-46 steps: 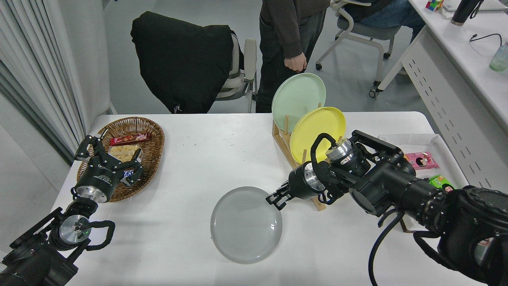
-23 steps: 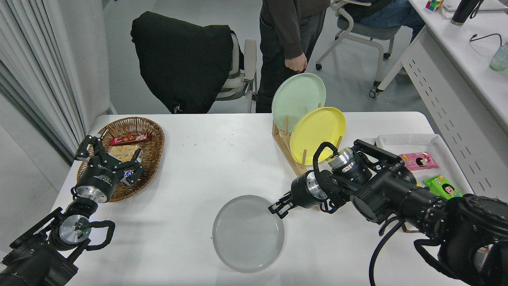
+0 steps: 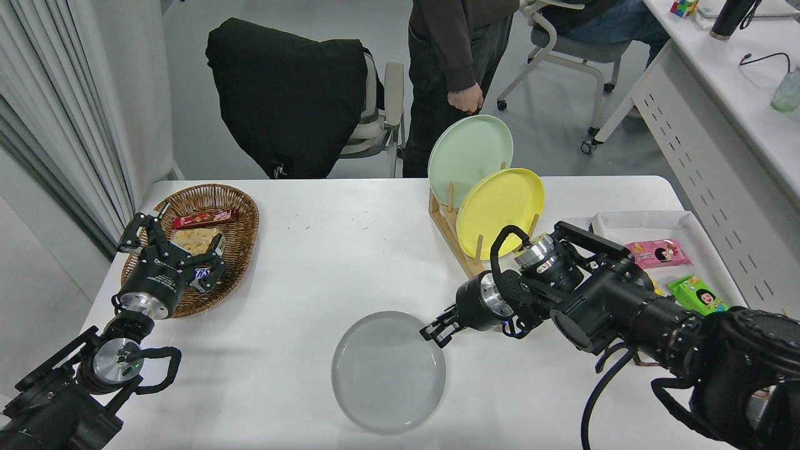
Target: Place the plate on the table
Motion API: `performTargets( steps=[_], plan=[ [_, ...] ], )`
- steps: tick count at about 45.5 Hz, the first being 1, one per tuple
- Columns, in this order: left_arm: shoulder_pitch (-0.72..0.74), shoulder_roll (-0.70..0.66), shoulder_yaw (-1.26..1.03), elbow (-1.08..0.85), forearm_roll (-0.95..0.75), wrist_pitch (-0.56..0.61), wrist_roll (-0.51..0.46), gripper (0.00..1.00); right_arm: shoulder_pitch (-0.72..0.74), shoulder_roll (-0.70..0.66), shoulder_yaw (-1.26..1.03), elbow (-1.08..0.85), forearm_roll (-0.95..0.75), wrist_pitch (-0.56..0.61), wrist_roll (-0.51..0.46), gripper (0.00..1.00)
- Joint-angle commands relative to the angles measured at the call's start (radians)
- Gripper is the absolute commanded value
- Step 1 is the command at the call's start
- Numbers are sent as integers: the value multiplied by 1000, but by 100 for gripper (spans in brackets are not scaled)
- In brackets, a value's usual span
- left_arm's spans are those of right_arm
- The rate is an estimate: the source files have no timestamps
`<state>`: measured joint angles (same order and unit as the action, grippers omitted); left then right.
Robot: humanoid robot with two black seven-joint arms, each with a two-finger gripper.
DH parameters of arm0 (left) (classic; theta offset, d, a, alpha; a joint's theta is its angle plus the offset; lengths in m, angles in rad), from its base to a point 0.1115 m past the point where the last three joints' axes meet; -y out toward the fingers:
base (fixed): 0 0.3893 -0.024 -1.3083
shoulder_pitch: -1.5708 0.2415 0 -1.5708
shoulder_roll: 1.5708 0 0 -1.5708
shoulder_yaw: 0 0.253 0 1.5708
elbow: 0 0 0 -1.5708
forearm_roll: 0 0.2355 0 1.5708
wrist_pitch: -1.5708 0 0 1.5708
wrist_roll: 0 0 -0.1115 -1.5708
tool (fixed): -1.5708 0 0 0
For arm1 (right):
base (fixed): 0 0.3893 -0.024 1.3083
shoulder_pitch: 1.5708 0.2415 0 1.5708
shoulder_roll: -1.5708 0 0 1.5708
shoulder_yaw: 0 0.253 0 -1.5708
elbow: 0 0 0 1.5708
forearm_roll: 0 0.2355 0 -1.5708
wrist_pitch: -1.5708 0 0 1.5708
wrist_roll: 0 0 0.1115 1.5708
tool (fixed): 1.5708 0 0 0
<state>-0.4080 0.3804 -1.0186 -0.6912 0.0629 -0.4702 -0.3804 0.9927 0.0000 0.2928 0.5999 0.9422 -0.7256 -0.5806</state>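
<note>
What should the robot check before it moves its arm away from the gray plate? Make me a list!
1. Plate down: the gray plate looks flat on the table. Ok.
2. Plate fully on the table: its near rim sits close to the front edge, but no part hangs over. Ok.
3. Let go: the right gripper is at the plate's upper right rim; whether it still pinches the rim is too small to see. Cannot tell.
4. Way back: the wooden rack with the yellow plate stands close behind the arm. Not ok, go slowly.
5. Other arm: the left gripper is parked by the basket, far from the plate. Ok.
</note>
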Motion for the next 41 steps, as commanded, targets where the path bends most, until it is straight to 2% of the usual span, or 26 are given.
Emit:
performTargets(
  steps=[1,41],
  plan=[
    [0,0,0,1,0,1,0,98,1,0,3,-6,1,-28,1,0],
    [0,0,0,-1,0,1,0,98,1,0,5,-17,-19,-34,1,0]
  ],
)
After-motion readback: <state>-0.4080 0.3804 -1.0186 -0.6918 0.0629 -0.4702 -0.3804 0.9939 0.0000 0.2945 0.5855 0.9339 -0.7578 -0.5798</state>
